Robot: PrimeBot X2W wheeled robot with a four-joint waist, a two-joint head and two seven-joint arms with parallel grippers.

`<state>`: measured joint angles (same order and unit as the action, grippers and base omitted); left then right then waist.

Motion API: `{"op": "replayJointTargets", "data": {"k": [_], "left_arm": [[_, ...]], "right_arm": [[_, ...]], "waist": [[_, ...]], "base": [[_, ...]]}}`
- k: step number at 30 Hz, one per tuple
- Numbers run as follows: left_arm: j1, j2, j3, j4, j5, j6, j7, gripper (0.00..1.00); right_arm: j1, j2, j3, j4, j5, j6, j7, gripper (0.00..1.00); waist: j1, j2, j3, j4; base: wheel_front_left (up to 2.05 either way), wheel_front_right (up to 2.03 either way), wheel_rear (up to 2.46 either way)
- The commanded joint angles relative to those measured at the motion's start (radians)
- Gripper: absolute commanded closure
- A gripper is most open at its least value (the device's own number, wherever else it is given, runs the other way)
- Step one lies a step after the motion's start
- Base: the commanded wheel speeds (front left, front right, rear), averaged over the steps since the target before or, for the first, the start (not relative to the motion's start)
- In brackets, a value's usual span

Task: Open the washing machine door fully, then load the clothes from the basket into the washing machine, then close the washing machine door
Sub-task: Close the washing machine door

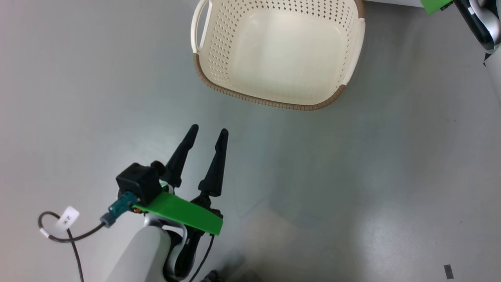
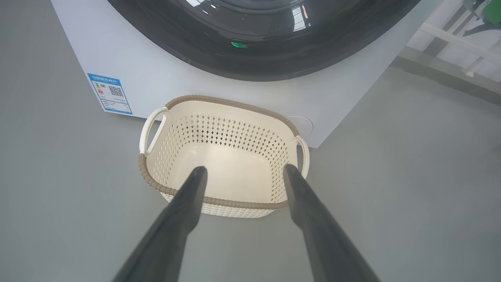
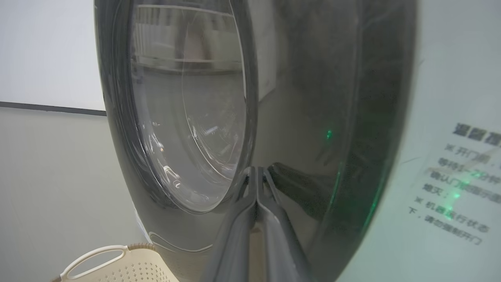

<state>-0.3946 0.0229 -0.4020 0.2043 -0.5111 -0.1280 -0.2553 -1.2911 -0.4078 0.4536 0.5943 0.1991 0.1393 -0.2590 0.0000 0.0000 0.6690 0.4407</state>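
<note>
The cream basket (image 1: 274,104) stands on the grey floor with nothing inside it; the clothes are out of view. My left gripper (image 1: 208,130) hovers open just short of its near rim, fingers spread and empty. In the left wrist view this gripper (image 2: 244,169) points into the basket (image 2: 235,204), behind which stands the white washing machine (image 2: 156,78) with its glossy black door (image 2: 254,55) lying flush against the front. My right gripper (image 3: 256,169) is shut, its tips resting against the door (image 3: 313,98) beside the glass window (image 3: 188,117).
A blue label (image 2: 111,94) marks the machine's lower corner. A sticker with printed text (image 3: 458,184) sits on the white front beside the door. The basket's handle (image 3: 98,260) shows below the door. A cable with a white tag (image 1: 66,219) trails by my left arm.
</note>
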Motion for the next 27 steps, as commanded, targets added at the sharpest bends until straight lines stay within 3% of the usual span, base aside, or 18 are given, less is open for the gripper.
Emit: {"op": "replayJointTargets", "data": {"k": [1, 14, 27], "left_arm": [[-0.001, 0.027, 0.027, -0.019, -0.009, -0.003, -0.006, 0.00], [-0.003, 0.027, 0.034, -0.011, -0.008, -0.003, -0.006, 0.00], [0.009, 0.027, 0.083, 0.018, 0.028, -0.003, -0.006, 0.00]], "right_arm": [[-0.021, 0.014, -0.039, -0.008, -0.018, -0.009, -0.003, 1.00], [0.001, 0.045, -0.073, 0.000, -0.056, -0.009, -0.003, 1.00], [0.147, 0.079, -0.026, -0.023, -0.020, -0.009, -0.003, 1.00]], "waist": [[0.0000, 0.0000, 0.002, 0.003], [0.0000, 0.0000, -0.011, -0.007], [0.0000, 0.0000, -0.119, -0.082]], "base": [[0.00, 0.00, 0.00], [0.00, 0.00, 0.00], [0.00, 0.00, 0.00]]}}
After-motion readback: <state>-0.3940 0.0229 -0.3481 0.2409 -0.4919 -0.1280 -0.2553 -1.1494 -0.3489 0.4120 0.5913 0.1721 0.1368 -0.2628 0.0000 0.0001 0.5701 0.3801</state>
